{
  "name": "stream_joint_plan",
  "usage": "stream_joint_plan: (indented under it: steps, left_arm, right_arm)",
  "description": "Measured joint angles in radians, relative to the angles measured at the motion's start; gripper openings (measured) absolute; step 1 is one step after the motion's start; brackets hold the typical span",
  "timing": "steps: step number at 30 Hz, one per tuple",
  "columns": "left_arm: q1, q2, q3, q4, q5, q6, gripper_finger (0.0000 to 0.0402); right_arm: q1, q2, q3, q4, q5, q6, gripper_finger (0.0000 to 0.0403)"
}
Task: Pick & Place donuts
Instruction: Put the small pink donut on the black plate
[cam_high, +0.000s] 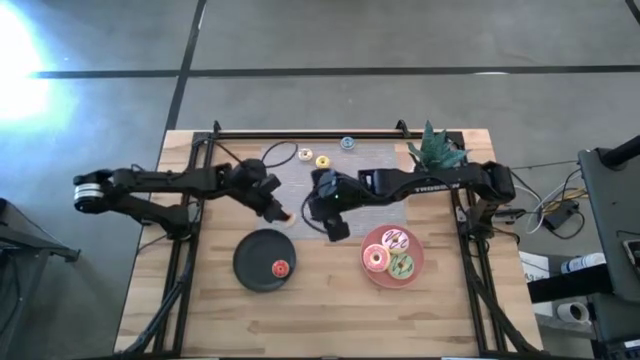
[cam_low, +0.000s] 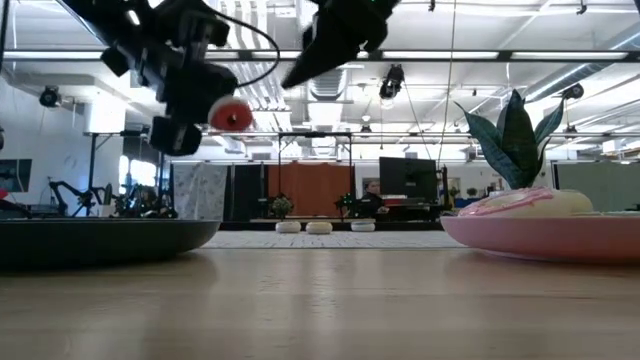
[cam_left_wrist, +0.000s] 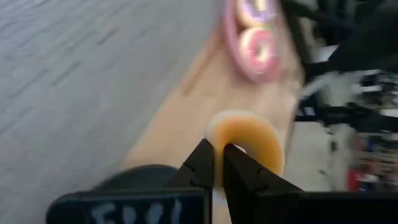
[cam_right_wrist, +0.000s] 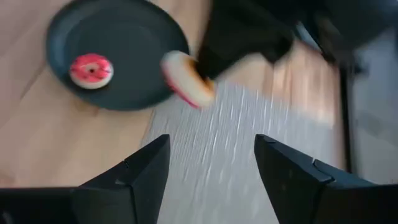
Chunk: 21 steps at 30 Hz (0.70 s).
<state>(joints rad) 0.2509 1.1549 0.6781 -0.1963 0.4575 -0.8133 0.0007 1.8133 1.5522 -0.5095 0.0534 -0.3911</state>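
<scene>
My left gripper (cam_high: 279, 212) hovers just beyond the far rim of the round dark plate (cam_high: 250, 262), shut on a tiny orange-red donut (cam_high: 284, 216). A second tiny red donut (cam_high: 280, 267) lies flat in that plate. My right gripper (cam_high: 334, 228) stands open in the air right beside the left one, between the two plates, touching nothing. Three larger donuts, pink-white sprinkled (cam_high: 396, 240), pink-orange (cam_high: 376, 259) and green (cam_high: 401, 266), lie on the round pink plate (cam_high: 419, 250). A tiny white donut, a tiny yellow one (cam_high: 322, 160) and a blue one (cam_high: 347, 143) lie near the far edge. My left gripper (cam_left_wrist: 219, 152) pinches the tiny orange-red donut by its ring wall (cam_left_wrist: 219, 138), one finger (cam_left_wrist: 202, 163) outside the ring and one finger (cam_left_wrist: 239, 168) through its hole. The donut is lifted clear, high above the table in the low view (cam_low: 232, 115).
A green plant (cam_high: 436, 150) stands at the table's far right corner. A thin cable loop (cam_high: 280, 153) on my left arm hangs in the air above the grey mat (cam_high: 300, 178). Bare wood (cam_high: 330, 310) lies along the near edge in front of both plates.
</scene>
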Motion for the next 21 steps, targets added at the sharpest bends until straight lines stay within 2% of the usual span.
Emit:
stream_joint_plan:
  steps: [3,7,13,21]
  left_arm:
    - [0.013,-0.023,0.001,0.032,0.019,-0.032,0.0001]
    - [0.023,-0.019,0.0,0.085,0.022,-0.065,0.0]
    - [0.034,0.001,0.0,0.207,0.042,-0.116,0.0]
    - [0.038,0.041,0.029,0.233,0.065,-0.144,0.0]
  right_arm:
    - [0.03,0.002,0.011,0.03,0.0,-0.144,0.0226]
    - [0.052,0.001,0.016,0.091,0.022,-0.239,0.0226]
    - [0.051,0.002,0.016,0.09,0.027,-0.242,0.0226]
    - [0.054,0.002,0.015,0.089,0.028,-0.242,0.0222]
